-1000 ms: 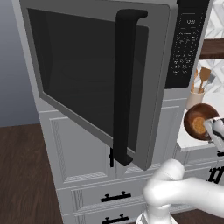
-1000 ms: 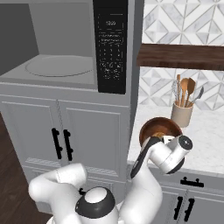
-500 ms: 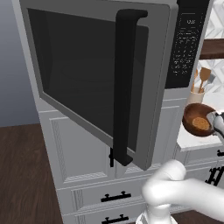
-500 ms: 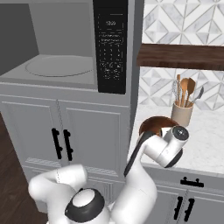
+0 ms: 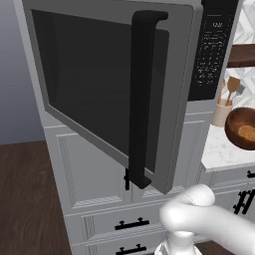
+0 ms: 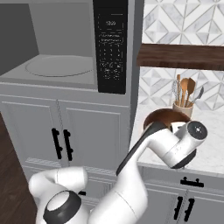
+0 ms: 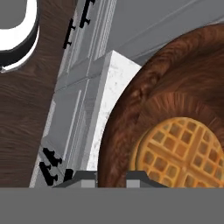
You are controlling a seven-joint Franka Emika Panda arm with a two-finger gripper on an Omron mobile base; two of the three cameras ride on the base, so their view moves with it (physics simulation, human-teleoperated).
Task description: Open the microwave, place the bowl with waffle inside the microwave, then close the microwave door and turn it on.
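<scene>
The bowl with waffle [image 7: 175, 127] is gripped at its rim by the gripper [image 7: 110, 177], fingers closed on it; the bowl spreads toward two o'clock from the fingertips, held above the white counter [image 7: 109, 100].

No lettering or brand can be read, only the number 12:00 on the microwave's display. The microwave [image 6: 65, 48] has a black keypad panel [image 6: 111, 46] to the right of its open cavity, with a small pale display near the top and rows of white button marks below, the marks too blurred to make out.
</scene>
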